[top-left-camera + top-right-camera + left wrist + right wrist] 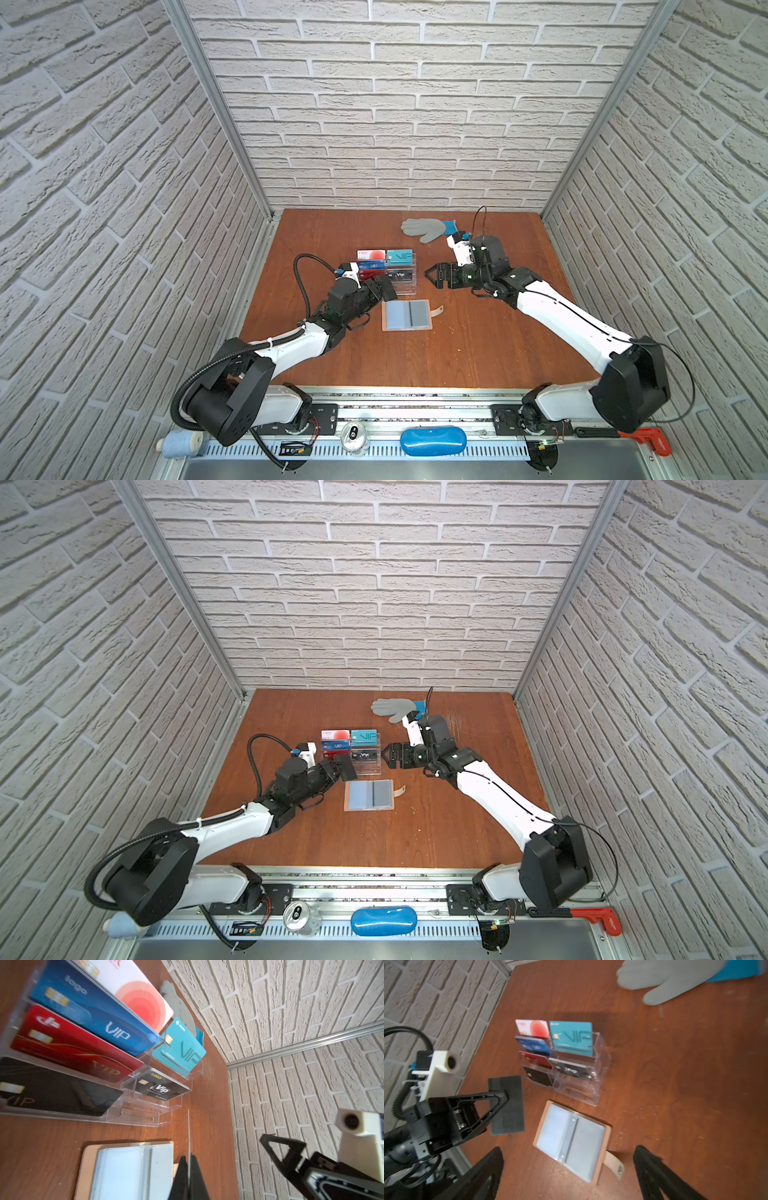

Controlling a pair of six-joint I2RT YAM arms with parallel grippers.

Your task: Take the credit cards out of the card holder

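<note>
The left jaws are closed tight on one end of a dark card. The card juts out past their tips and hangs clear of the desk. In both top views it sits just left of centre, near the front left corner of the clear acrylic stand and up and to the left of the card holder. I cannot tell whether it touches the stand. The right jaws are spread wide and hold nothing; they hover right of centre, beside the stand but apart from it.

The card holder lies opened flat at the middle of the desk, its strap trailing to the right. Both grey-blue pages that face up look empty. Other credit cards already stand in six pockets of the stand, in white with a red circle, blue, red, teal and two black. The front pockets on its right side are bare. So the emptying looks nearly done. What seems left is to set the held card down and to check any sleeves hidden under the top pages.

The left arm reaches in low from the lower left, its wrist rolled so the card's face tilts up. The right arm comes from the lower right, bent at the elbow, with its wrist turned to point left at the stand.
</note>
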